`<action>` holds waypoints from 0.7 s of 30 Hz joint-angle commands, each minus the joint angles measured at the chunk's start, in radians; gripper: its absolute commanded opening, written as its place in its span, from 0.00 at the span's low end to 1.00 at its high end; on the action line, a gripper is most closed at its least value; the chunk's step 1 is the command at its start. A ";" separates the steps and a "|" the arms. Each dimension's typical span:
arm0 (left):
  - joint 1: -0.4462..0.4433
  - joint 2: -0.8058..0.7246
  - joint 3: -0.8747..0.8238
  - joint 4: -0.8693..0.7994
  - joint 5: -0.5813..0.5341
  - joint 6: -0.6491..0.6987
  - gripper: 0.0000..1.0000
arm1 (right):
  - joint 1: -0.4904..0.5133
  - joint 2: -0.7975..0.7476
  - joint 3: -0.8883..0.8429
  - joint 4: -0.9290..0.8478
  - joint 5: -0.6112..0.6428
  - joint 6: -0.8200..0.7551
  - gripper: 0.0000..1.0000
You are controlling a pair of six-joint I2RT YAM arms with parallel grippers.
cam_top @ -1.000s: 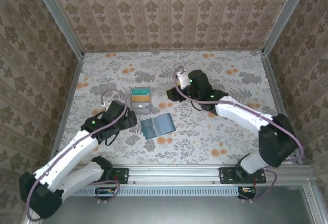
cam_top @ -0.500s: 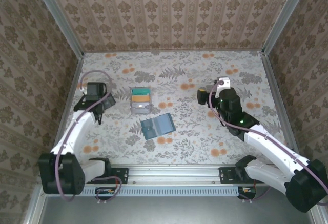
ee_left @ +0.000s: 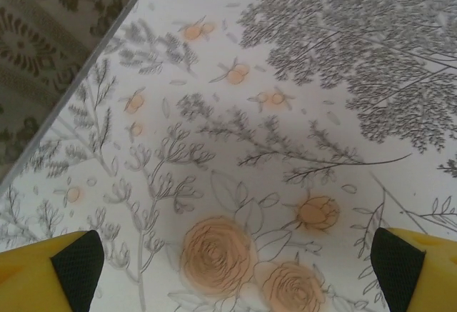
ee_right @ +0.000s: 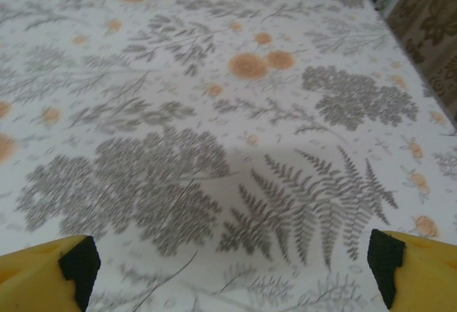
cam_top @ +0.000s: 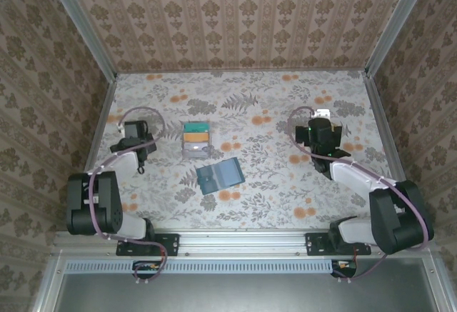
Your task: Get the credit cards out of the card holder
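Observation:
The card holder [cam_top: 220,176] lies open and flat near the table's middle, blue-grey inside showing. The credit cards rest apart from it, just behind, in a small pale grey tray [cam_top: 194,153]: a teal-green card [cam_top: 195,128] and an orange-yellow card [cam_top: 196,139]. My left gripper [cam_top: 136,131] hangs far left of the tray, open; in the left wrist view its fingertips [ee_left: 77,268] stand wide over bare cloth, gripper [ee_left: 235,269]. My right gripper [cam_top: 319,129] is at the right, open too, gripper [ee_right: 232,265], with nothing between its fingertips [ee_right: 388,263].
A floral cloth [cam_top: 271,198] covers the table. Patterned walls with metal posts [cam_top: 100,123] close in the left, back and right sides. The left gripper sits close to the left wall edge [ee_left: 64,105].
Both arms have pulled back from the middle, the left to the far left, the right to the right. The right gripper's jaws have opened wide.

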State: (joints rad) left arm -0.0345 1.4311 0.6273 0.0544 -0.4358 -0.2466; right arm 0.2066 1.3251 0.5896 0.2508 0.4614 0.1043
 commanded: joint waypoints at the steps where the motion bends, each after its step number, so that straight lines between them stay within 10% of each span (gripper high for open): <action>1: -0.066 -0.002 -0.039 0.271 -0.116 0.139 1.00 | -0.070 0.058 -0.021 0.170 -0.045 0.006 1.00; 12: -0.059 0.040 -0.296 0.902 0.119 0.285 1.00 | -0.149 0.161 -0.152 0.520 -0.211 -0.049 1.00; 21: -0.025 0.105 -0.243 0.838 0.210 0.265 1.00 | -0.165 0.203 -0.195 0.628 -0.300 -0.067 1.00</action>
State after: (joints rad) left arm -0.0753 1.5433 0.3553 0.8600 -0.2718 0.0216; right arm 0.0479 1.5131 0.4156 0.8028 0.2150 0.0502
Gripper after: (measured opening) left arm 0.999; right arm 0.995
